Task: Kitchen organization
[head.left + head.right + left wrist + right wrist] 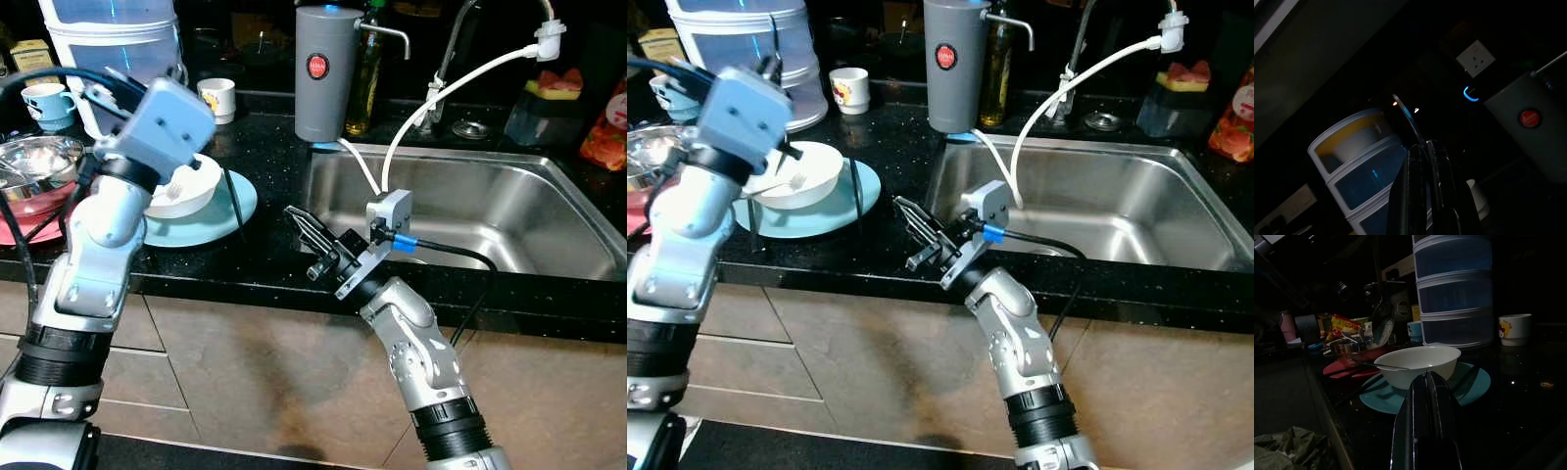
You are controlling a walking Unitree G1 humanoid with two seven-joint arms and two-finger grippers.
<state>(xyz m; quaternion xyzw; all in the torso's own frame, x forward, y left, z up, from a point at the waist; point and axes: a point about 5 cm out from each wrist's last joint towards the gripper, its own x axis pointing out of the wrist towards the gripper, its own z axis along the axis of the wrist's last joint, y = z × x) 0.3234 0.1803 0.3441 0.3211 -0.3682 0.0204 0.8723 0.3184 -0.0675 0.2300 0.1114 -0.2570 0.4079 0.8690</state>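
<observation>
A white bowl (186,186) stands on a teal plate (211,220) on the black counter, with a light utensil (789,183) lying in it. Black chopsticks (235,201) lean against the plate's right side. My left arm is raised over the bowl. Its gripper (1422,147) points up and back, shut on a thin curved metal utensil (1409,120), seemingly a spoon on edge. My right gripper (309,240) hovers at the counter's front edge, right of the plate and left of the sink (470,211). Its fingers (1425,406) are shut, hold nothing and point at the bowl (1418,363).
A grey dispenser (323,73), an oil bottle (364,78) and the faucet (446,69) with a white hose (441,93) stand behind the sink. At the back left are a stacked container (118,39), a white cup (217,98), a blue cup (49,103) and a steel bowl (34,162).
</observation>
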